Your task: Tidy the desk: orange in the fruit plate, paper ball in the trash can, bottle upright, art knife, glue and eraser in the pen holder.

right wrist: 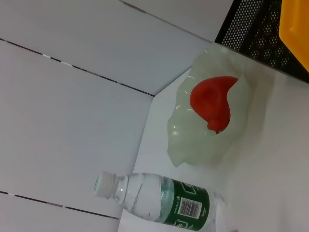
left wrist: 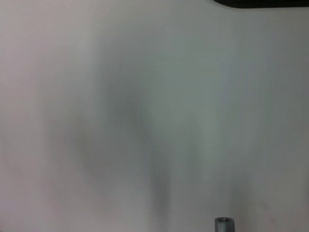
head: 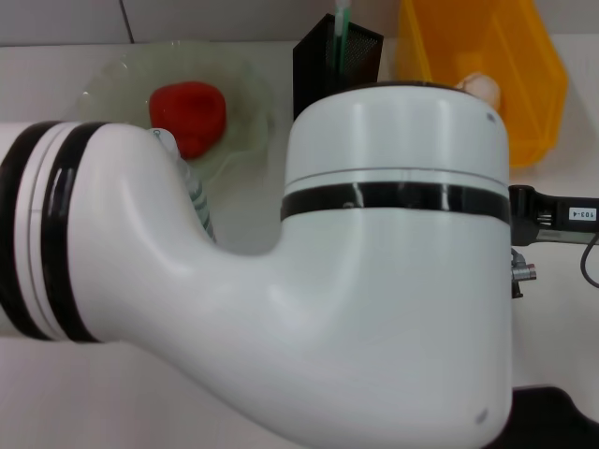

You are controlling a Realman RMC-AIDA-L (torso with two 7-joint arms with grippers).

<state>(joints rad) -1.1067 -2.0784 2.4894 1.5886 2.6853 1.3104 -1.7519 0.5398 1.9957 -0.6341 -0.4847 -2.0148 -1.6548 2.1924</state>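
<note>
A white arm link point(head: 309, 281) coming in from the left fills most of the head view and hides the desk's middle. Behind it, a red-orange fruit point(head: 189, 114) point(right wrist: 212, 101) lies in the clear fruit plate point(head: 112, 79) point(right wrist: 181, 145). The bottle point(right wrist: 159, 200) stands upright near the plate, and only a strip of it point(head: 195, 192) shows in the head view. The black mesh pen holder point(head: 360, 56) holds a green item point(head: 342, 33). A paper ball point(head: 479, 86) rests in the yellow trash can point(head: 533, 103). A black part of the right arm point(head: 552, 215) pokes out at the right. No art knife, glue or eraser shows.
The left wrist view shows only bare pale desk surface point(left wrist: 145, 121), a small grey stub point(left wrist: 224, 225) and a dark edge point(left wrist: 260, 3). A tiled wall point(right wrist: 72, 96) rises behind the desk. A dark object point(head: 562, 416) sits at the near right corner.
</note>
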